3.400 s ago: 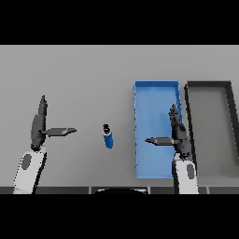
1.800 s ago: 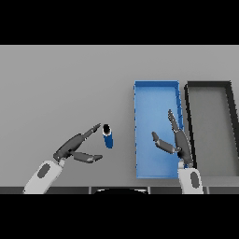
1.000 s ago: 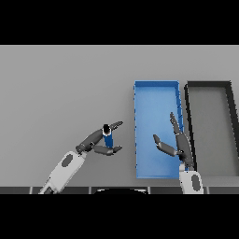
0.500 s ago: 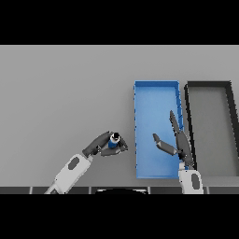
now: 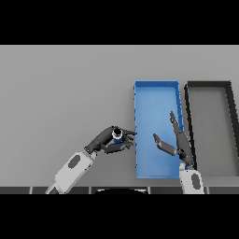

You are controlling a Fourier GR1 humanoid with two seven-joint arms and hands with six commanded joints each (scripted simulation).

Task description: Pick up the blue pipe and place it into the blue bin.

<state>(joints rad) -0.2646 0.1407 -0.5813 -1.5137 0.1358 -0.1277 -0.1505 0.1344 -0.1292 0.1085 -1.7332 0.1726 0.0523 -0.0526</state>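
The blue pipe [image 5: 117,136] stands nearly on end, its dark round opening facing up, just left of the blue bin [image 5: 156,88]. My left hand [image 5: 103,141] is shut on it, fingers and thumb curled round its body, close to the bin's left wall. My right hand [image 5: 179,142] hovers open over the right half of the bin, fingers straight and thumb spread toward the left.
A dark grey bin [image 5: 208,86] stands right beside the blue bin, at the table's right side. The grey table [image 5: 65,93] stretches wide to the left and far side.
My left hand swung in from the left, closed on the pipe and carried it a little rightward, tipping it upright beside the bin. My right hand has barely moved.
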